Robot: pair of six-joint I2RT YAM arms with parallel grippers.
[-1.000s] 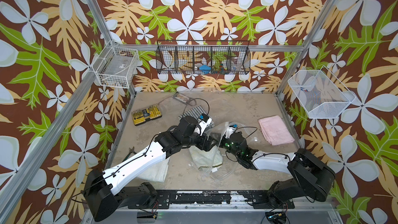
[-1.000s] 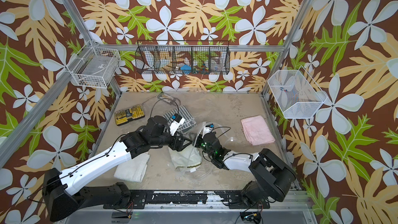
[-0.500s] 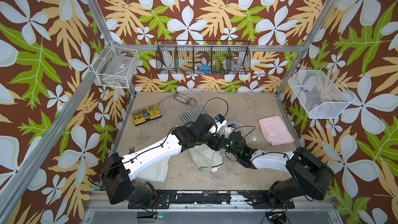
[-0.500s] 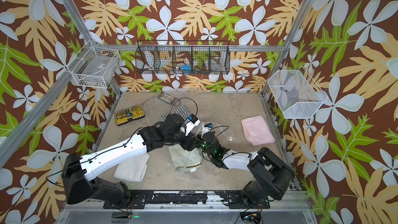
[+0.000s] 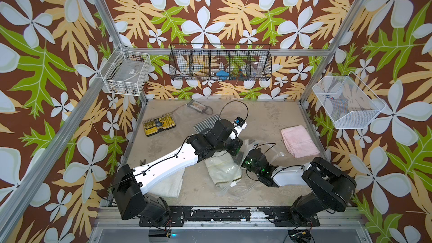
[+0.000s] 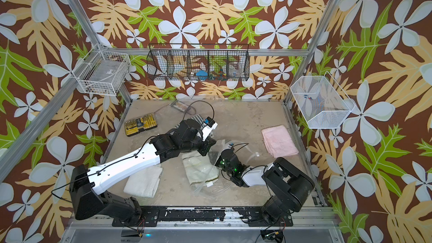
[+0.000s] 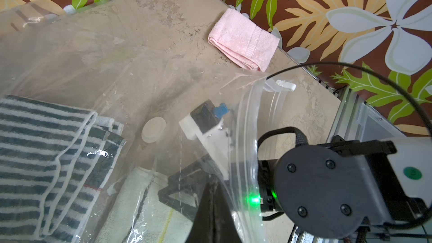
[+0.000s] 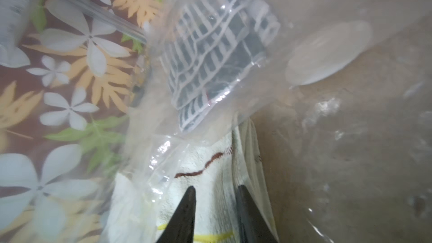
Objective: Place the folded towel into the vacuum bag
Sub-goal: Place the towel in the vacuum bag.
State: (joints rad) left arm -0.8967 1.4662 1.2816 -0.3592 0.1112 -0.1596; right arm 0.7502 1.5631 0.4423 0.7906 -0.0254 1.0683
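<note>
Left end effector (image 7: 211, 190) has shut on one vacuum bag (image 7: 140, 66) among four towels (image 5: 299, 140) (image 5: 223, 168) (image 5: 167, 184) (image 5: 205, 122).

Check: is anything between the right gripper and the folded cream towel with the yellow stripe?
Nothing visible. The right gripper hovers open directly over the folded cream towel; the clear plastic vacuum bag hangs beside it, not across.

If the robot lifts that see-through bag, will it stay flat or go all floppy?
Probably floppy: the vacuum bag is thin film, wrinkled and bending in curves. It is likely slippery too, since it shines with glossy highlights. The cream towel in it would probably make that end sag.
</note>
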